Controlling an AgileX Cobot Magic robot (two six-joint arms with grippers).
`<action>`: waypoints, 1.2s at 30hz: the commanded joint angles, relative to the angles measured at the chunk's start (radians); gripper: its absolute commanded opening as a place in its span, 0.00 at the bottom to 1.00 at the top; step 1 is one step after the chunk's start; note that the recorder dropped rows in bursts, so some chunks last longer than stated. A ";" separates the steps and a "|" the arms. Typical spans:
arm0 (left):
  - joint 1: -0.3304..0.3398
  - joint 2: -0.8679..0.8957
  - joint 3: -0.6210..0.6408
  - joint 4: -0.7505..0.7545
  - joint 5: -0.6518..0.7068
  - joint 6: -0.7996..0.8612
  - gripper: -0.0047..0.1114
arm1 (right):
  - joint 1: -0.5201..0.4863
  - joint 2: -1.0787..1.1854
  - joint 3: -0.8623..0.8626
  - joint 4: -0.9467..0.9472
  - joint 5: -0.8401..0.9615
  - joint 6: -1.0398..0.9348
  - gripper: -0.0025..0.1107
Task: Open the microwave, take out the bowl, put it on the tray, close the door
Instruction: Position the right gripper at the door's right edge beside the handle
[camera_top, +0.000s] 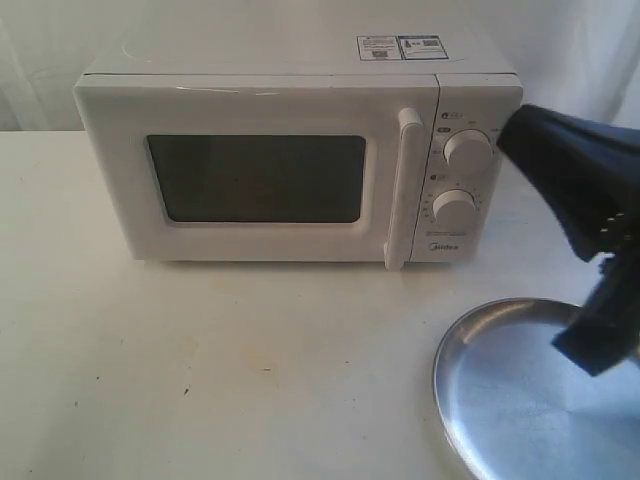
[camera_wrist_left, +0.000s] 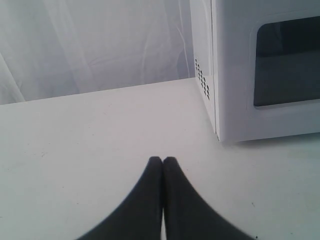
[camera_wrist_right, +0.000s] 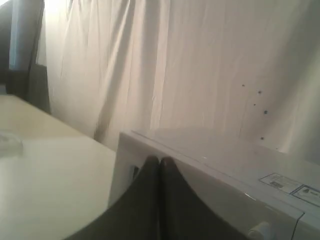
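The white microwave (camera_top: 300, 160) stands at the back of the table with its door (camera_top: 260, 110) shut, showing the dark window and the vertical handle (camera_top: 405, 190). The bowl is out of view. At the front right lies the silver tray (camera_top: 500, 390), bare. My right gripper (camera_top: 512, 135) is shut on nothing and hovers in front of the dials (camera_top: 467, 150); in the right wrist view its tips (camera_wrist_right: 160, 161) sit against the microwave (camera_wrist_right: 225, 160). My left gripper (camera_wrist_left: 163, 160) is shut and empty over the table, off the microwave's (camera_wrist_left: 235, 75) left front corner.
A white table (camera_top: 200, 360) carries everything, with bare surface in front of the microwave and to its left. White curtains (camera_wrist_left: 100, 45) hang behind. The right arm's dark body (camera_top: 595, 320) overhangs the tray's right part.
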 joint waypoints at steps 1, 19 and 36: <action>-0.002 -0.002 -0.003 -0.005 0.001 0.000 0.04 | 0.002 0.252 0.002 0.035 -0.161 -0.253 0.02; -0.002 -0.002 -0.003 -0.005 0.001 0.000 0.04 | -0.078 0.857 -0.068 0.205 -0.287 -0.553 0.02; -0.002 -0.002 -0.003 -0.005 0.001 0.000 0.04 | -0.257 1.037 -0.324 -0.216 -0.287 -0.308 0.02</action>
